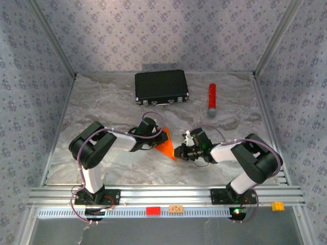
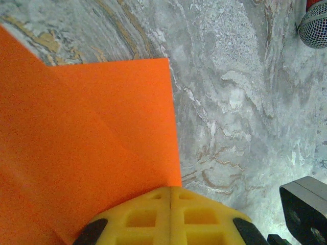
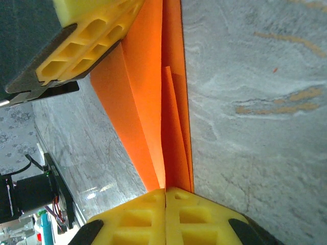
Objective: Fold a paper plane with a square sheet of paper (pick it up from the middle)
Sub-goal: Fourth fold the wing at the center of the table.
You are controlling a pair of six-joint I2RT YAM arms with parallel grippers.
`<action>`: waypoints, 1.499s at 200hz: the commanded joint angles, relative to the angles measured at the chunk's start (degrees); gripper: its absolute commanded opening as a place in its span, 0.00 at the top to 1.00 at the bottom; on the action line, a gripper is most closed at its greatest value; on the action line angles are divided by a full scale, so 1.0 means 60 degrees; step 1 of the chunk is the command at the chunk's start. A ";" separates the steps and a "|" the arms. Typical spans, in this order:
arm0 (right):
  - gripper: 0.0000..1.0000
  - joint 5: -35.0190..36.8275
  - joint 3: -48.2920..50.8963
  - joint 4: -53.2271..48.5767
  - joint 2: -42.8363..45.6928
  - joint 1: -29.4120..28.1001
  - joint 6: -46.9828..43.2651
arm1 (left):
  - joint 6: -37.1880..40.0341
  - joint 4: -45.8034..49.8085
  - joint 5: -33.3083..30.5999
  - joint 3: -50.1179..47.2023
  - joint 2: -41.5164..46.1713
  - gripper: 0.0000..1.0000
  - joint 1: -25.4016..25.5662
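The square sheet of paper (image 1: 167,144) is bright orange and folded into a creased, pointed shape, held up between both arms above the table's middle. My left gripper (image 1: 159,135) is shut on its upper left edge. In the left wrist view the yellow fingertips (image 2: 153,217) meet at the gripper (image 2: 170,188), pinching the paper (image 2: 102,132). My right gripper (image 1: 178,152) is shut on the paper's lower tip. In the right wrist view its jaws (image 3: 165,190) clamp the layered folds (image 3: 153,102), and the left gripper's yellow fingers (image 3: 87,41) show at the top left.
A black case (image 1: 161,87) lies at the back centre of the marbled table (image 1: 117,102). A red cylinder (image 1: 211,98) with a mesh end (image 2: 314,25) lies at the back right. Patterned walls close three sides, and a metal rail (image 1: 163,195) runs along the near edge.
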State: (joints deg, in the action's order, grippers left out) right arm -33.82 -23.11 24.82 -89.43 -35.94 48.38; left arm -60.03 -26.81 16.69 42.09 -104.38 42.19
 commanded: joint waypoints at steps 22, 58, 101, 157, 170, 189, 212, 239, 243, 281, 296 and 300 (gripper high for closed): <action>0.87 0.0199 0.0544 -0.1724 0.0234 -0.0129 -0.0110 | 0.0103 0.0297 -0.0064 -0.0188 -0.0226 0.96 0.0058; 0.90 0.0161 0.0648 -0.1813 0.0338 -0.0143 -0.0194 | 0.0089 0.0252 -0.0043 -0.0173 -0.0277 0.96 0.0060; 0.91 0.0218 0.0703 -0.1895 0.0170 -0.0163 -0.0234 | 0.0082 0.0245 -0.0014 -0.0173 -0.0299 0.96 0.0068; 0.86 0.0601 0.0673 -0.2576 0.0557 -0.0237 -0.0532 | 0.0078 0.0209 0.0003 -0.0173 -0.0314 0.96 0.0056; 0.89 0.0710 0.0718 -0.2623 0.0535 -0.0256 -0.0519 | 0.0074 0.0232 0.0002 -0.0160 -0.0328 0.96 0.0043; 0.93 0.0811 0.0781 -0.2628 0.0554 -0.0266 -0.0498 | 0.0079 0.0211 0.0002 -0.0174 -0.0330 0.96 0.0044; 0.93 0.0778 0.0790 -0.2642 0.0666 -0.0286 -0.0462 | 0.0065 0.0205 0.0004 -0.0175 -0.0328 0.96 0.0054; 0.88 0.0892 0.0811 -0.2924 0.0992 -0.0283 -0.0447 | 0.0059 0.0195 -0.0005 -0.0181 -0.0328 0.96 0.0040; 0.88 0.0907 0.0820 -0.2946 0.1036 -0.0290 -0.0456 | 0.0065 0.0203 0.0001 -0.0187 -0.0328 0.96 0.0036; 0.88 0.0979 0.0996 -0.2978 0.1077 -0.0339 -0.0446 | 0.0044 0.0154 0.0017 -0.0188 -0.0364 0.96 0.0029; 0.89 0.0993 0.1017 -0.3010 0.1104 -0.0349 -0.0419 | 0.0044 0.0161 0.0017 -0.0181 -0.0372 0.96 0.0041; 0.90 0.1017 0.1012 -0.2988 0.1118 -0.0359 -0.0403 | 0.0044 0.0161 0.0017 -0.0181 -0.0372 0.96 0.0038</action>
State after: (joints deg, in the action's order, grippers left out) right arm -29.80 -20.27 16.93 -82.08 -37.39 46.44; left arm -60.07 -27.31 17.37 42.06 -104.71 42.41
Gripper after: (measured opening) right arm 0.115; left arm 0.043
